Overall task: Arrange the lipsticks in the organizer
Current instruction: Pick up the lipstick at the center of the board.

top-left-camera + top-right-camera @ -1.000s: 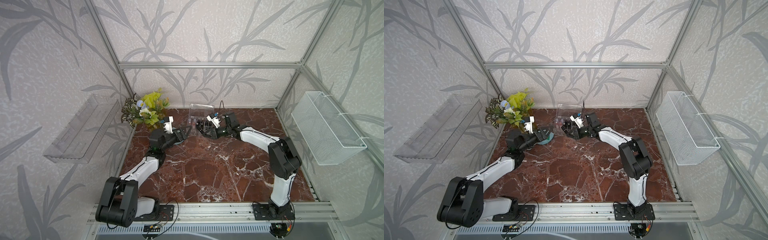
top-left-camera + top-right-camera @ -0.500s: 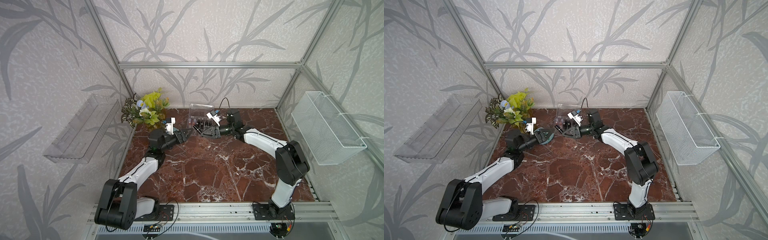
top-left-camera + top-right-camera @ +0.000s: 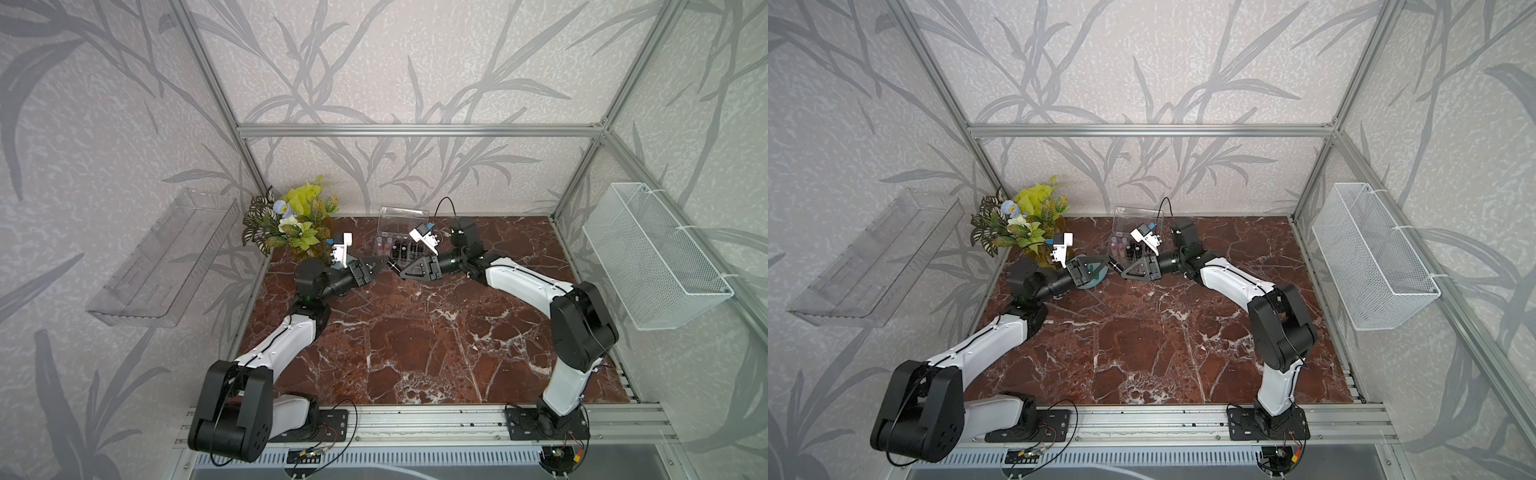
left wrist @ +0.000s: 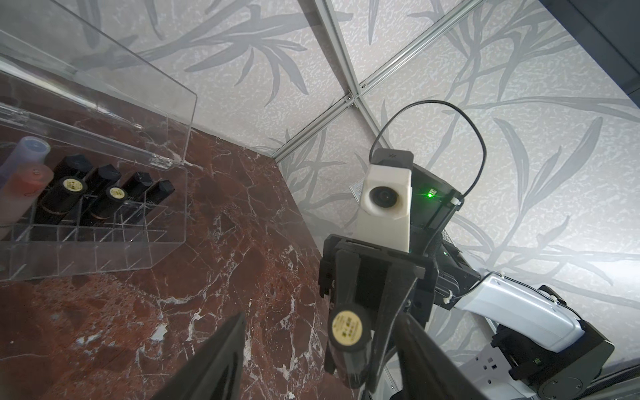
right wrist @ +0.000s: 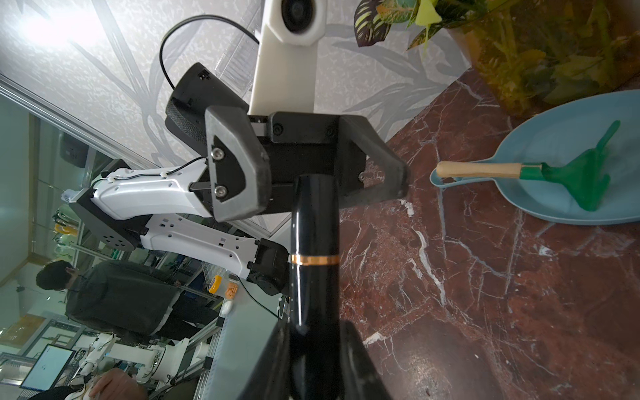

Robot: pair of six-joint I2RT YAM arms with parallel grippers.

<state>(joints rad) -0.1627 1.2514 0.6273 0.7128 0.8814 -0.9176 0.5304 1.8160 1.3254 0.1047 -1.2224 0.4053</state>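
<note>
- Well apart to the left of my left gripper [image 3: 383, 264], a clear shelf tray [image 3: 166, 257] hangs on the side wall.
- Behind the left gripper, in the back corner, stands a plant [image 3: 291, 224].
- A blue plate [image 5: 554, 216] lies on the bench [image 3: 415, 332]. In a top view [image 3: 1092, 285] it sits partly under the left gripper. On the plate lies a green rake [image 5: 571, 176], and its wooden handle reaches to the plate's rim.
- The left gripper has its fingers [image 5: 239, 166] apart, one on each side of the free end of a black lipstick [image 5: 313, 242]. I see a gap on both sides, so this gripper clamps nothing.
- The black lipstick, with a gold ring around its middle, is held above the bench between my two grippers. They point at each other, almost tip to tip.
- The right gripper [image 5: 311, 346] is closed firmly on the other end of the black lipstick.
- The organizer [image 4: 104, 249] stands on the bench just behind the right gripper's fingers, toward the back wall. Its lid [image 4: 104, 86] is raised.
- Inside the organizer, several black lipsticks [image 4: 65, 197] stand upright in the compartments. A pink tube [image 4: 20, 194] and a pale lavender tube [image 4: 33, 149] stand at the end nearer to the left gripper.
- Well apart to the right of the right gripper, a white wire basket [image 3: 652, 257] hangs on the other side wall.
</note>
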